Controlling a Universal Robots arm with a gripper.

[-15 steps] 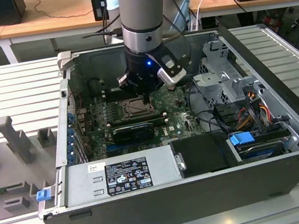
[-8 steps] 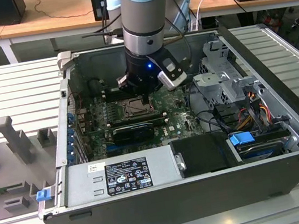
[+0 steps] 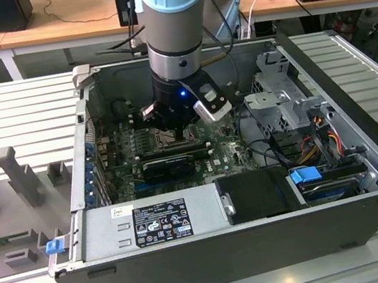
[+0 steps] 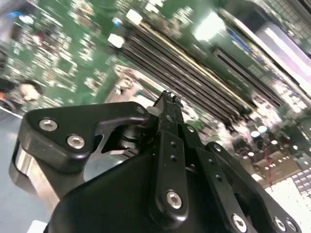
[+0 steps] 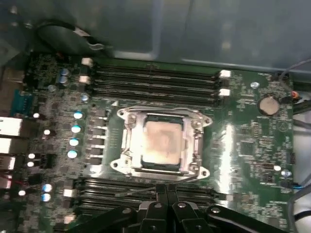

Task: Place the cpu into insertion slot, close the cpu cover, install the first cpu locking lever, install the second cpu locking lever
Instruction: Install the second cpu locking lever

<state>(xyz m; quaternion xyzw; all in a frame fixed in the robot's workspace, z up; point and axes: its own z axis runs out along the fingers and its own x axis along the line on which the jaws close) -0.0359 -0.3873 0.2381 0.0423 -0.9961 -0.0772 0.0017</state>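
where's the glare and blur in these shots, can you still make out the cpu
In the first wrist view, glare washes the cpu to a pale patch inside the cpu cover, and a bright streak crosses the green board. In the second wrist view the board behind is smeared and soft, while the end effector is sharp. In the exterior view the arm shades the socket area.

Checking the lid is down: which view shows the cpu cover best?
The first wrist view: the cpu cover lies whole and unobstructed. The exterior view hides most of it behind the arm; the second wrist view catches one corner.
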